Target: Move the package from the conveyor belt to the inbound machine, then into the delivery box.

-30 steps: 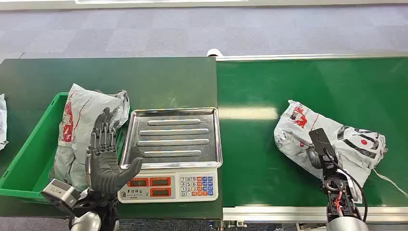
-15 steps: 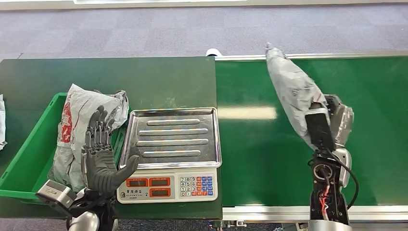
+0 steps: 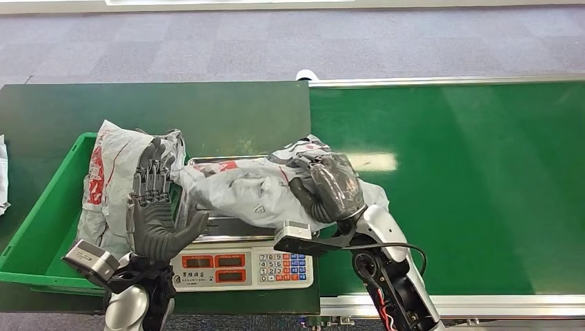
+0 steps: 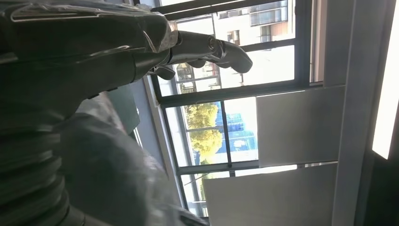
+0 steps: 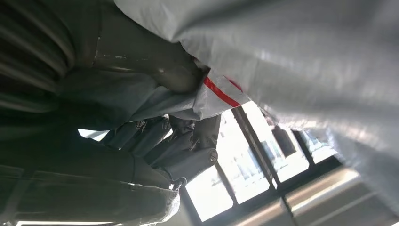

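Now my right hand (image 3: 330,187) grips the grey package (image 3: 255,189), fingers curled over its upper side, and the package lies across the steel tray of the scale (image 3: 241,265) beside the conveyor belt (image 3: 469,172). My left hand (image 3: 155,217) stands upright with fingers apart, holding nothing, between the scale and the green box (image 3: 41,227), where another package (image 3: 110,165) lies.

A crumpled grey plastic package (image 3: 255,189) with red print lies lengthwise across the steel tray of the weighing scale (image 3: 241,265), at the centre of the frame. The right hand (image 3: 328,189) grips its right end.
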Robot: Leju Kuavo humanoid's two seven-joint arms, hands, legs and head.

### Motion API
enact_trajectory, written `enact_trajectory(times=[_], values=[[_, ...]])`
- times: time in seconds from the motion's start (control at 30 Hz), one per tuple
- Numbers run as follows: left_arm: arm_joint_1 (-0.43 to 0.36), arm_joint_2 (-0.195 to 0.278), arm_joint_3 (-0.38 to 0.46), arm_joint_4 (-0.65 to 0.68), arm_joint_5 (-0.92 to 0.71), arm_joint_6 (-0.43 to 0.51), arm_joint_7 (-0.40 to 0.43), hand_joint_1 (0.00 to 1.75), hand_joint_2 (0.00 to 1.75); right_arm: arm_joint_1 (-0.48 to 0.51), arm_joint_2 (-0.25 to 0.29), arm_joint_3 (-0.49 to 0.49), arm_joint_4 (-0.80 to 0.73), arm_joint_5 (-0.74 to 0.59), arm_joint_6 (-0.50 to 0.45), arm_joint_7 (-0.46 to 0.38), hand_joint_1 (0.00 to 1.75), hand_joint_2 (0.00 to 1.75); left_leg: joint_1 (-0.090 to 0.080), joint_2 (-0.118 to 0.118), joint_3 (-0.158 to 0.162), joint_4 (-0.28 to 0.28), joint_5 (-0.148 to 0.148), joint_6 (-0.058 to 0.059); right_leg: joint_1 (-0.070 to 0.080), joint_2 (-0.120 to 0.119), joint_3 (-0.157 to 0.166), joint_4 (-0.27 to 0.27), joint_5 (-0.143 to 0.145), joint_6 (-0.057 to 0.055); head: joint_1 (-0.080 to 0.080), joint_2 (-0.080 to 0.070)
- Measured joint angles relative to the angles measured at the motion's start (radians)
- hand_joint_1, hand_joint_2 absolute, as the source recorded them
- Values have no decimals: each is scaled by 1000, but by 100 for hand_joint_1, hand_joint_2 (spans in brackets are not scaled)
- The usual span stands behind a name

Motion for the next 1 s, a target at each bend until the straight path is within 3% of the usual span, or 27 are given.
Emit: enact_trajectory(times=[0.13, 0.27, 0.43, 0.63, 0.83, 1.0], values=[[0, 5, 1, 2, 10, 3, 1, 0, 175, -20, 2, 65, 76, 8, 94, -11, 171, 175, 0, 0, 0, 0, 0, 0, 0, 0, 0, 0, 0, 0, 0, 0], [2, 11, 3, 4, 17, 14, 9, 0, 175, -57, 10, 116, 176, 0, 146, 6, 0, 175, 1, 0, 0, 0, 0, 0, 1, 0, 0, 0, 0, 0, 0, 0], [26, 15, 6, -7, 21, 25, 23, 0, 175, -100, 14, 136, 306, -16, 143, 60, 0, 175, 1, 0, 0, 0, 0, 0, 1, 0, 0, 0, 0, 0, 0, 0], [49, 20, 9, -18, 22, 30, 24, 0, 175, -107, 10, 130, 347, -85, 137, 30, 0, 175, 0, 0, 0, 0, 0, 0, 0, 0, 0, 0, 0, 0, 0, 0], [75, 24, 10, -36, 12, 32, 24, 0, 175, -48, -27, 49, 205, -341, 188, -78, 0, 175, 0, 0, 0, 0, 0, 0, 0, 0, 0, 0, 0, 0, 0, 0], [93, 24, 14, -58, 3, 32, 24, 0, 175, 5, -63, -25, 53, -415, 193, -89, 0, 175, 0, 0, 0, 0, 0, 0, 0, 0, 0, 0, 0, 0, 0, 0]])
